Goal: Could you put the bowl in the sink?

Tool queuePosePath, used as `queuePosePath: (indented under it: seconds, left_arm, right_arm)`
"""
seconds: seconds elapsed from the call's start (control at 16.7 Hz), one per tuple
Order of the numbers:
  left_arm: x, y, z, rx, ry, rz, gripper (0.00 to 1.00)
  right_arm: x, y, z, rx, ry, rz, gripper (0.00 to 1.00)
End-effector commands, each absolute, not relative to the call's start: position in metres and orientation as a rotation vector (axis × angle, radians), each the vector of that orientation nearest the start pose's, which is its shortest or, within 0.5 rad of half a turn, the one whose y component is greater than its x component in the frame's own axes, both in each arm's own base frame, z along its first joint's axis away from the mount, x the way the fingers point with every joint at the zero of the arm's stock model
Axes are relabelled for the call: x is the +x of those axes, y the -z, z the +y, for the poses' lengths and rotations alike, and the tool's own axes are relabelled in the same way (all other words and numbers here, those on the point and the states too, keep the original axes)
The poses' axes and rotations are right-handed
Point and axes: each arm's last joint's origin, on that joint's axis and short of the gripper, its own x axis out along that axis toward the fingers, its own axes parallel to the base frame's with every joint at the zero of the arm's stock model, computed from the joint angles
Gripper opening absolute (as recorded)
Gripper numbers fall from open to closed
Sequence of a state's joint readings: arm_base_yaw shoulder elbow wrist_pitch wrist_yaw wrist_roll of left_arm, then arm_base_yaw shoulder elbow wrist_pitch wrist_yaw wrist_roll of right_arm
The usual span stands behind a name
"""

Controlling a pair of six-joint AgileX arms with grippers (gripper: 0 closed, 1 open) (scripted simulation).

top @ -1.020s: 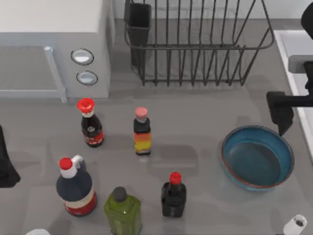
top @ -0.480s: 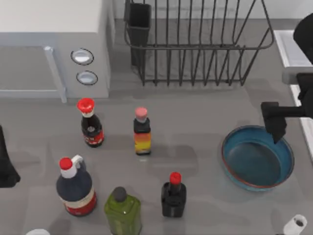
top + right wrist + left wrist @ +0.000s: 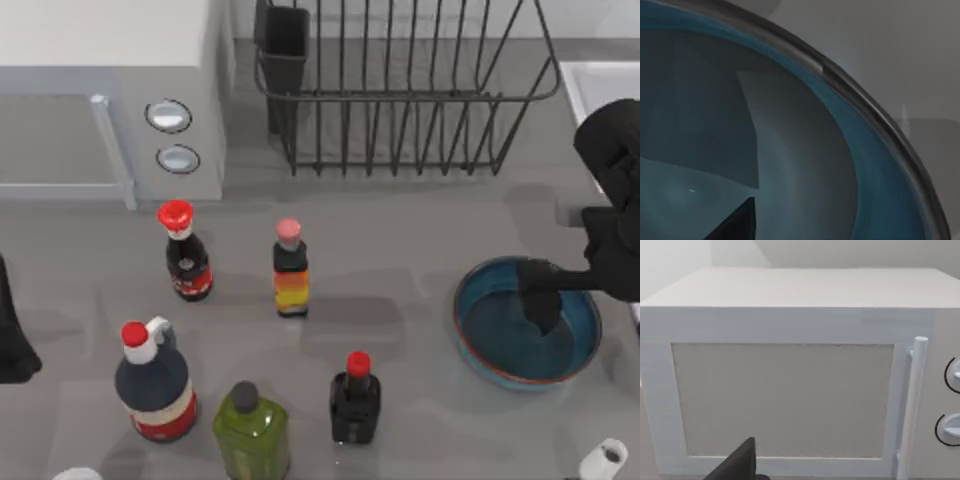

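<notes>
The bowl (image 3: 527, 322) sits on the desk (image 3: 400, 220) at the right, near the sink (image 3: 585, 85) but not in it. The right pincer (image 3: 541, 300) hangs over the bowl's inside; I cannot tell if it is clenched. Grabbing, lifting and moving the bowl are left. The left pincer (image 3: 12, 330) waits at the left edge.

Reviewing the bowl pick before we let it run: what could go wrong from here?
1. The right gripper hangs over the bowl's interior, not its rim; closing there may grab nothing.
2. The bowl is wide and shallow; a one-sided rim pinch could tilt or slip on the lift.
3. The sink sits just beside the bowl; a low carry might clip it.
</notes>
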State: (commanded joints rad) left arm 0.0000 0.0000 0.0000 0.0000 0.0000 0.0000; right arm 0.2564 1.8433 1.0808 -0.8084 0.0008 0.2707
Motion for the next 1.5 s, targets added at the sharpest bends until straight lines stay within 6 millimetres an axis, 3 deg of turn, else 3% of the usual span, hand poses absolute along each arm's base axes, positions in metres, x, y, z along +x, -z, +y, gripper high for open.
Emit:
queuePosePath:
  seconds: [0.18,0.96,1.5]
  left_arm:
    - [0.1057,-0.1600,-0.0012,0.000,0.000,0.000,1.00]
    - [0.1057,-0.1600,-0.0012,0.000,0.000,0.000,1.00]
    - [0.1057,-0.1600,-0.0012,0.000,0.000,0.000,1.00]
  right_arm:
    - [0.3046,-0.1290,0.0817,0.008,0.008,1.571,1.00]
    - [0.3046,-0.1290,0.0817,0.008,0.008,1.571,0.02]
    - [0.3047,-0.1297,0.0814,0.008,0.009,1.569,0.00]
